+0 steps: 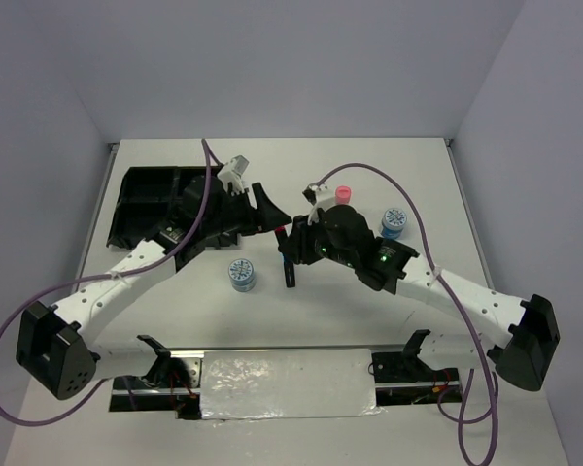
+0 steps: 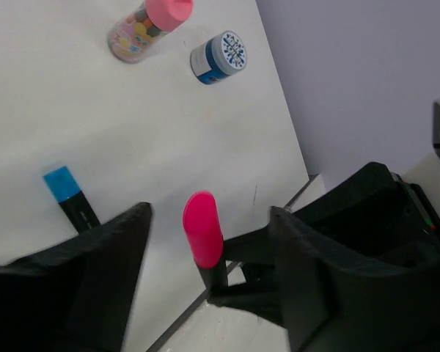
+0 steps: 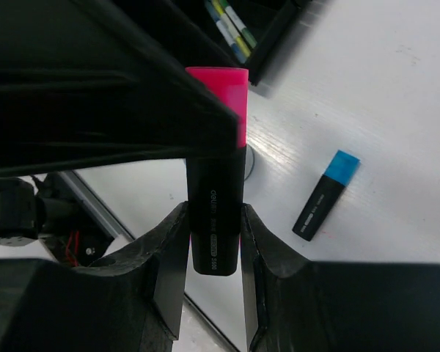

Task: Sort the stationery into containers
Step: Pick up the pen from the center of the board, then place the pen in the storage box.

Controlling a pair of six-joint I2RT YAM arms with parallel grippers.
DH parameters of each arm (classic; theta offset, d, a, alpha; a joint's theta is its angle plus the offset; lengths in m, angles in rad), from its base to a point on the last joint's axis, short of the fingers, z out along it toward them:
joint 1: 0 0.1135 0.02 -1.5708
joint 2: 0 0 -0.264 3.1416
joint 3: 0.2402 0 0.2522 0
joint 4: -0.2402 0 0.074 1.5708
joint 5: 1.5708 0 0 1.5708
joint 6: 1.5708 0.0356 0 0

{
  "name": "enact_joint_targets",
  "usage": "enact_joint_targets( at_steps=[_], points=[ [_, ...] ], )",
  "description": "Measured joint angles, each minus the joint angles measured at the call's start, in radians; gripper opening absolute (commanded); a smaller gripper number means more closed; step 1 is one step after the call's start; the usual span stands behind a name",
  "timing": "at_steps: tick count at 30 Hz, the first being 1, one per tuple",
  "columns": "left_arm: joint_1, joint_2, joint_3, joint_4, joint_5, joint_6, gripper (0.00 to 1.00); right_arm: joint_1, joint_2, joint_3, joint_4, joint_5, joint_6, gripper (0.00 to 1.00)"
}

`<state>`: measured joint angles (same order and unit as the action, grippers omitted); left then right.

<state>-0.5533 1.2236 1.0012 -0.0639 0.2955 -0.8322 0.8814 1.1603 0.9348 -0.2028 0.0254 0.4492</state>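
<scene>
My right gripper is shut on the black body of a pink-capped marker, holding it above the table. My left gripper is open, its fingers standing either side of the pink cap with gaps on both sides. From above, the two grippers meet mid-table at the marker. A blue-capped marker lies on the table below. The black tray sits at the back left, under the left arm; thin pens lie in it.
A blue-white tin stands near the front centre. A second tin and a pink-capped bottle stand behind the right arm. White walls close in the table on three sides.
</scene>
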Motion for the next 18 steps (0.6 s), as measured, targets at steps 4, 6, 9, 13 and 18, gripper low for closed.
enact_joint_targets(
  at_steps=[4, 6, 9, 13, 18],
  points=[
    [-0.033, 0.034, 0.003, 0.031, 0.006, -0.018, 0.51, 0.020, -0.001, 0.029, 0.000, 0.000, 0.000, 0.03],
    [-0.043, 0.050, 0.003, 0.040, 0.016, -0.026, 0.30, 0.023, -0.001, 0.040, 0.000, 0.003, 0.000, 0.04],
    [-0.051, 0.068, 0.015, 0.046, 0.024, -0.030, 0.00, 0.024, 0.006, 0.049, -0.003, 0.020, 0.000, 0.48],
    [-0.045, 0.109, 0.104, -0.057, -0.039, 0.019, 0.00, 0.024, 0.006, 0.048, 0.002, 0.057, 0.015, 1.00],
    [0.052, 0.193, 0.311, -0.204, -0.222, 0.114, 0.00, -0.011, -0.080, -0.037, -0.002, 0.114, 0.051, 1.00]
  ],
)
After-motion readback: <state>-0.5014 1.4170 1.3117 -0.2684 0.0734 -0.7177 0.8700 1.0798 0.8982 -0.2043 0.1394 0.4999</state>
